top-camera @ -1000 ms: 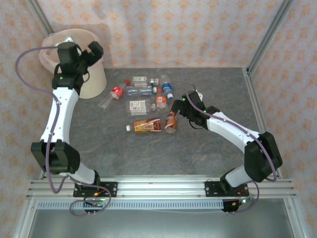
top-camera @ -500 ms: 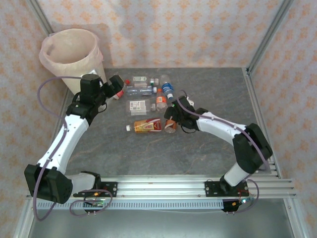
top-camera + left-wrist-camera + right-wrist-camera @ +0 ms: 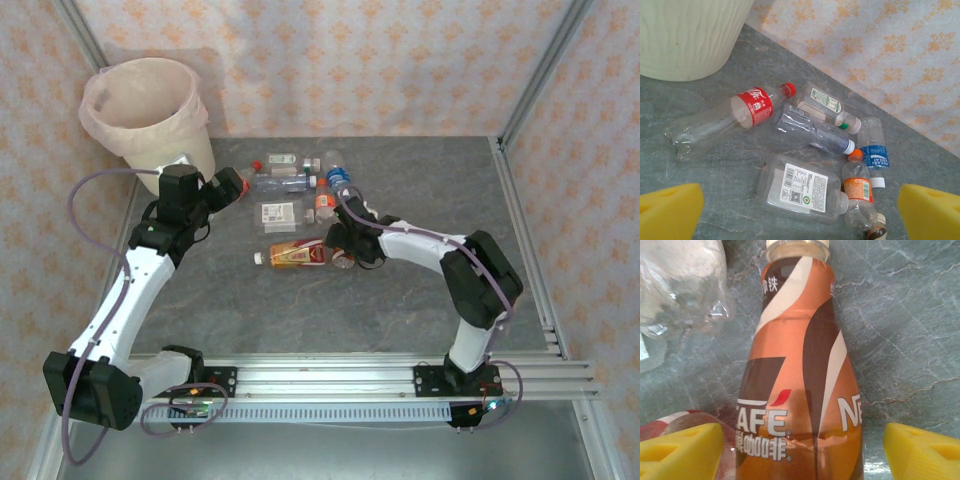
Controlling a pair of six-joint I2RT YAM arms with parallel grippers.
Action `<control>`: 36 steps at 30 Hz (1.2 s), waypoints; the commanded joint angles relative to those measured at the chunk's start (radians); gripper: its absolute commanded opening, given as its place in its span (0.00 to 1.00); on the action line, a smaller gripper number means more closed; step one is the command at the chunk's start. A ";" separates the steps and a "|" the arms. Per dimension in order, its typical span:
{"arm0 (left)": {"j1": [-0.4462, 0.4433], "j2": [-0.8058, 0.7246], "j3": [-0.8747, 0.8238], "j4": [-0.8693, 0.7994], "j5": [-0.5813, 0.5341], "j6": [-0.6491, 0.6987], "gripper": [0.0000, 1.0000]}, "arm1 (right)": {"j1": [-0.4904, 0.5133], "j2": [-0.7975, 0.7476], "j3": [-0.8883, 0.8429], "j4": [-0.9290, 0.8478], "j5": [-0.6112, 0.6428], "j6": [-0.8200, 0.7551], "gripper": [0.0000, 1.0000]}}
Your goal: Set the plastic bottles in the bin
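- The right claw (image 3: 337, 250) hangs low over the brown coffee bottle (image 3: 800, 380), near the middle of the tabletop (image 3: 300, 320). Its yellow pads (image 3: 680, 452) sit one on each side of the bottle. There is a gap on one side, so it is open and not holding the bottle yet. I think it sits that way so it can squeeze the bottle and lift it.
- Just beside it lies the orange-label bottle (image 3: 295, 256), flat on its side.
- Farther back, more bottles lie in a loose bunch: the white-label bottle (image 3: 800, 187), the orange-cap bottle (image 3: 857, 187), the blue-label bottle (image 3: 874, 157) and the clear bottle (image 3: 812, 131).
- The left claw (image 3: 228, 186) is wide open and holds nothing. It hangs by the red-label bottle (image 3: 730, 117), maybe to pick that one.
- The bin (image 3: 190, 140) stands up by the far left corner, its mouth open so bottles can drop in. A pink bag (image 3: 140, 100) lines it. I cannot tell what lies at the bottom.
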 commanded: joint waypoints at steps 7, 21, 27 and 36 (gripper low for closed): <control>-0.002 0.036 -0.004 0.030 0.024 -0.013 1.00 | 0.005 0.038 -0.026 -0.002 0.026 -0.014 0.75; -0.021 0.105 -0.005 0.089 0.115 -0.051 1.00 | 0.005 -0.151 -0.136 0.111 0.063 -0.149 0.47; -0.087 0.162 0.007 0.140 0.177 -0.050 1.00 | 0.005 -0.274 -0.195 0.267 -0.055 -0.247 0.45; -0.179 0.277 0.034 0.375 0.455 -0.100 1.00 | 0.007 -0.299 -0.276 0.655 -0.280 -0.342 0.43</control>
